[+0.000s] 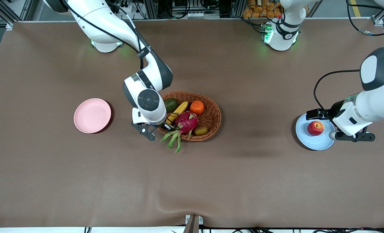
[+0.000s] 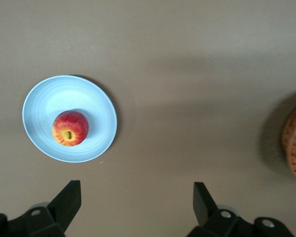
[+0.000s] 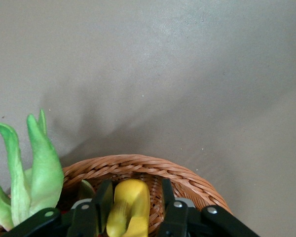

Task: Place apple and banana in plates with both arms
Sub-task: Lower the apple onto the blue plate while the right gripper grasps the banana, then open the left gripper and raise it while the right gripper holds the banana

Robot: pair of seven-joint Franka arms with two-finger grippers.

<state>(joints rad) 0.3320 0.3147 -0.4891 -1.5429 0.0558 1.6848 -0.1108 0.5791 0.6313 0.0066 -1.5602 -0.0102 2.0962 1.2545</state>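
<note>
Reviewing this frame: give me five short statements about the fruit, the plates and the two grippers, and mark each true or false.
1. The apple lies on the blue plate. True.
2. The banana lies on the pink plate. False: it is in the wicker basket; the pink plate holds nothing.
3. The right gripper has its fingers on either side of the banana's end in the basket. True.
4. The left gripper is shut on the apple. False: it is open, above the table beside the blue plate, holding nothing.
5. The dragon fruit lies on the bare table. False: it lies in the basket, its green leaves hanging over the rim.
</note>
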